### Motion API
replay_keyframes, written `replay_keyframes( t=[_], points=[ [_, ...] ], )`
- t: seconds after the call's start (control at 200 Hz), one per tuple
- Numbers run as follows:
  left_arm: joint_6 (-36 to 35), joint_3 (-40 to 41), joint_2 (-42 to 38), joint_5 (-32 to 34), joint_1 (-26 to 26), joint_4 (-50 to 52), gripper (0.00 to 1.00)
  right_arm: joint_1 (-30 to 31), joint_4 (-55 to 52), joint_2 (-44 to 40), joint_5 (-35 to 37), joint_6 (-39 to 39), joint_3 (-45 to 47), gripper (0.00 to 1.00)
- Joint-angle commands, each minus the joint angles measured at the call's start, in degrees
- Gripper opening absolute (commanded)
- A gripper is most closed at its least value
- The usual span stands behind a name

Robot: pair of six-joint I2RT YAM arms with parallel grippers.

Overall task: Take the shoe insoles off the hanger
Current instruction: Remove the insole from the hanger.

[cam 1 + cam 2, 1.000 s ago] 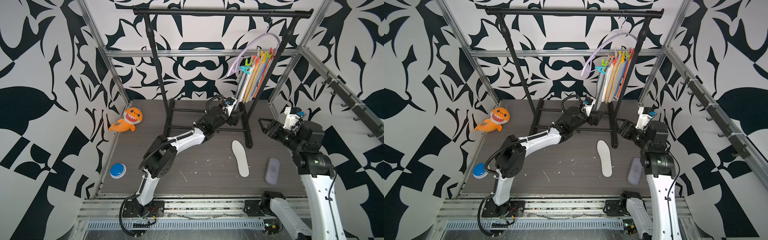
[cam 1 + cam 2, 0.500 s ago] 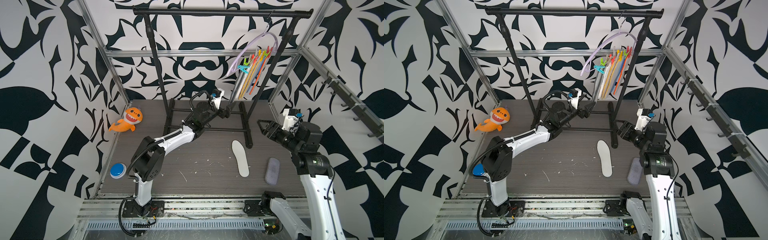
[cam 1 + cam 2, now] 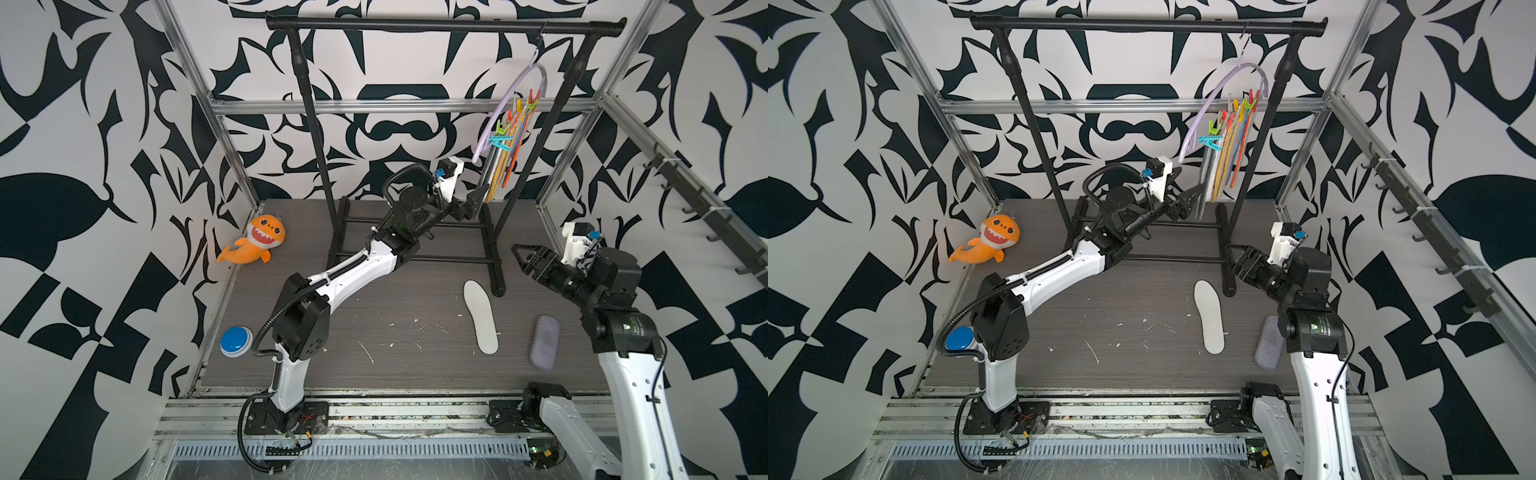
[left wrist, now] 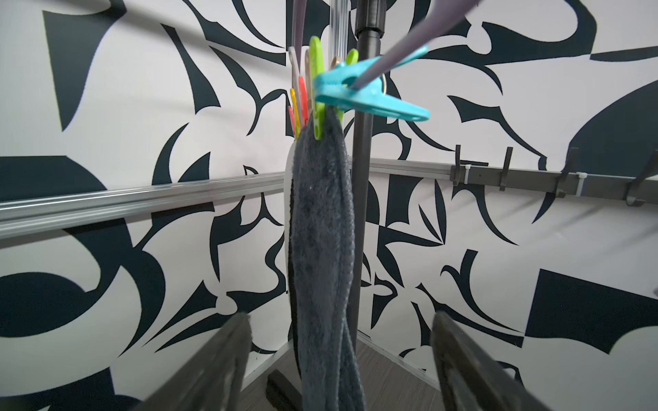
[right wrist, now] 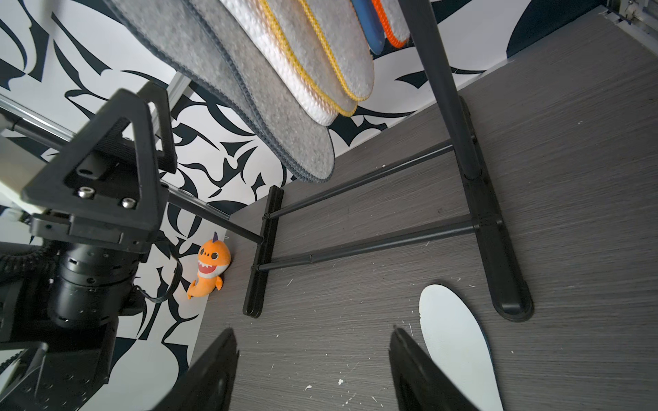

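The pale lilac hanger (image 3: 510, 97) hangs by its hook from the right end of the black rail. Several shoe insoles (image 3: 503, 166) are pegged under it in a tight row. My left gripper (image 3: 480, 198) is raised to their lower ends. In the left wrist view it (image 4: 340, 356) is open, and a fuzzy dark grey-blue insole (image 4: 322, 231) hangs between the fingers from a green peg, untouched. A teal peg (image 4: 366, 94) holds nothing. One white insole (image 3: 481, 316) lies on the floor. My right gripper (image 3: 519, 254) is open and empty, low beside the rail's right foot (image 5: 505, 284).
The black clothes rail (image 3: 444, 25) stands across the back, its feet and crossbars on the floor. An orange plush shark (image 3: 257, 245) lies at the left wall. A blue button (image 3: 236, 340) sits front left. A lilac-grey pad (image 3: 544, 341) lies front right.
My left gripper drew back to the left, then moved right again to the hanging insoles. The hanger and insoles have swung slightly. The right arm shifted a little.
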State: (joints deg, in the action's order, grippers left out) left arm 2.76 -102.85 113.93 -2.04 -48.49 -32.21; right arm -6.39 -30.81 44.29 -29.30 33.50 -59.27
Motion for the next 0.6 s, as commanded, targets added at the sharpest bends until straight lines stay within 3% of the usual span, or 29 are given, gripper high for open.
replay_keyframes(
  t=[0.0,0.19,0.595],
  points=[
    [-7.49,-5.36,4.23,7.27,-3.34,4.47,0.84,-0.22,1.26,-1.28,-1.11,0.94,0.27,0.7],
    [-7.6,-10.74,8.1,17.96,-3.85,5.79,0.73,-0.26,0.53,-2.69,-1.37,1.22,0.83,0.7],
    [-3.44,-8.97,7.34,13.59,-2.25,3.26,0.62,-0.27,-0.15,-3.45,-2.12,0.96,2.3,0.69]
  ],
)
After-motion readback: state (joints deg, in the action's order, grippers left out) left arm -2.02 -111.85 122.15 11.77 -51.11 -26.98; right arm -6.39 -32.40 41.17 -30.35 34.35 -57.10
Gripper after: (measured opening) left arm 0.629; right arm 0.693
